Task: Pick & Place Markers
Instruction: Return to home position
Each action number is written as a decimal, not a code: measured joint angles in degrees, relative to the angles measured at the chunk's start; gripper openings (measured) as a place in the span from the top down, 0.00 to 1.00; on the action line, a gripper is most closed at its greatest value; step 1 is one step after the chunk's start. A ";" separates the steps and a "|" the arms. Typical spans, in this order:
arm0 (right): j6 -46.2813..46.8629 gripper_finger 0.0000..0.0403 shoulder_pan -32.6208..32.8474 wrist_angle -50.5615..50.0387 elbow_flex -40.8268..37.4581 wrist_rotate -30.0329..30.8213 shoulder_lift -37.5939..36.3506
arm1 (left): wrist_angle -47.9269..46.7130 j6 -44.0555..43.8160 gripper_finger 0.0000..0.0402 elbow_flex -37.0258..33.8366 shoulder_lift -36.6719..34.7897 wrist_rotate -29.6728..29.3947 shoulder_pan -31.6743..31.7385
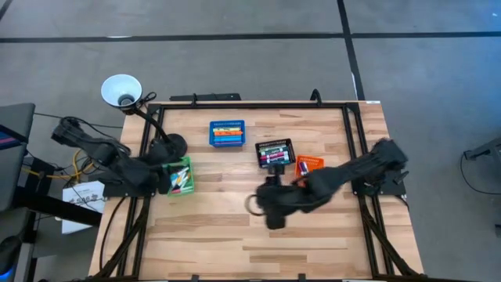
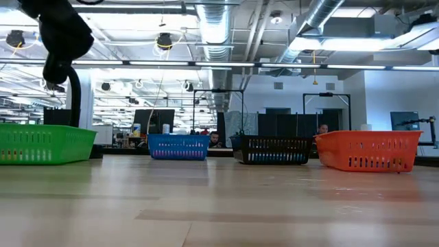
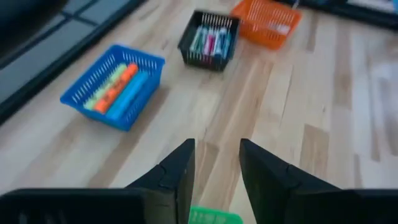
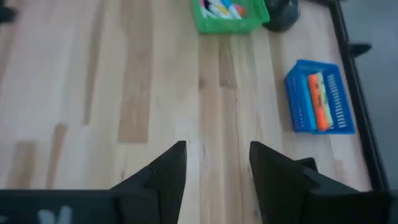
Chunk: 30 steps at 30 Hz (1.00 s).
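The markers lie inside four small bins on the wooden table. These are a green bin [image 1: 182, 175], a blue bin [image 1: 227, 133], a black bin [image 1: 275, 153] and an orange bin [image 1: 310, 164]. Orange, green and blue markers [image 3: 118, 87] fill the blue bin, and pink and green ones [image 3: 210, 42] the black bin. My left gripper [image 3: 217, 177] hangs open and empty above the green bin's edge [image 3: 214, 216]. My right gripper [image 4: 217, 171] hangs open and empty over bare wood at mid-table [image 1: 264, 207], just in front of the black bin.
A black frame [image 1: 354, 141] borders the table's sides and far edge. A lamp with a white shade [image 1: 121, 90] stands at the far left corner. The near half of the table [image 1: 235, 243] is bare wood. In the low view a dark arm [image 2: 62, 34] hangs over the green bin [image 2: 44, 143].
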 joint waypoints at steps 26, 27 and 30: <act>-7.60 0.66 4.21 64.19 -83.14 -3.79 -75.03 | 41.29 39.62 0.71 -22.71 -25.20 14.10 9.37; -7.60 0.66 4.11 64.24 -84.25 -3.79 -76.95 | 42.72 39.23 0.71 -23.63 -25.42 16.23 10.32; -9.57 0.65 3.52 64.04 -86.25 -3.81 -81.11 | 46.98 38.05 0.71 -28.33 -25.74 22.90 12.73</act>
